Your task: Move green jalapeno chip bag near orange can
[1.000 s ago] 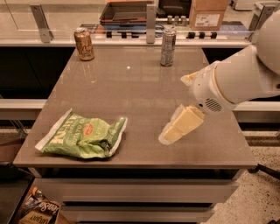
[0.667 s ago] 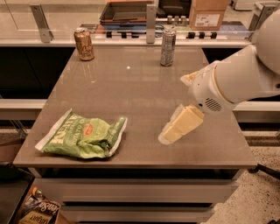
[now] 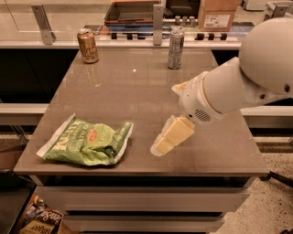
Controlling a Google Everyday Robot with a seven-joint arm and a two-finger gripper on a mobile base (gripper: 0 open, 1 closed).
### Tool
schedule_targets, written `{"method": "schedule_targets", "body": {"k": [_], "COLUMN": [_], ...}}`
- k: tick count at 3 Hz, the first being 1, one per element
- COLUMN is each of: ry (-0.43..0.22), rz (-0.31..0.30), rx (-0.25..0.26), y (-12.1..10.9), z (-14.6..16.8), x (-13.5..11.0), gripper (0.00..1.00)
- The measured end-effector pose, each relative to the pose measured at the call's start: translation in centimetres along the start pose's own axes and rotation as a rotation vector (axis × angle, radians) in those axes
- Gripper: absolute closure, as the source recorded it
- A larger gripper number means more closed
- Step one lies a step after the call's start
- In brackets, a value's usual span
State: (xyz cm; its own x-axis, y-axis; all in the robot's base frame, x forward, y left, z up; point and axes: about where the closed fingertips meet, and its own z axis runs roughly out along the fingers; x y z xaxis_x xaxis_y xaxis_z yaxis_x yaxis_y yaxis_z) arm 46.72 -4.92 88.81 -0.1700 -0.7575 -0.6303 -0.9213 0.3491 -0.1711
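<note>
The green jalapeno chip bag (image 3: 87, 142) lies flat on the front left of the brown table (image 3: 132, 91). The orange can (image 3: 87, 46) stands upright at the table's far left corner. My gripper (image 3: 165, 140) hangs over the table's front middle, to the right of the bag and apart from it, holding nothing. My white arm (image 3: 242, 82) comes in from the right.
A taller silver-grey can (image 3: 175, 49) stands at the far middle of the table. Behind the table runs a counter with a tray (image 3: 130, 11) and a cardboard box (image 3: 216, 14). A chip bag (image 3: 39, 218) lies on the floor at the lower left.
</note>
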Motion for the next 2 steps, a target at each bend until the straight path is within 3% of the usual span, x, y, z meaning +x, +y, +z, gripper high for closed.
{"method": "schedule_targets", "body": {"k": [2], "ry": [-0.043], "rz": [-0.018], "rx": [-0.065], "y": [2.4], "z": [5.6], "x": [-1.6], "gripper": [0.0]}}
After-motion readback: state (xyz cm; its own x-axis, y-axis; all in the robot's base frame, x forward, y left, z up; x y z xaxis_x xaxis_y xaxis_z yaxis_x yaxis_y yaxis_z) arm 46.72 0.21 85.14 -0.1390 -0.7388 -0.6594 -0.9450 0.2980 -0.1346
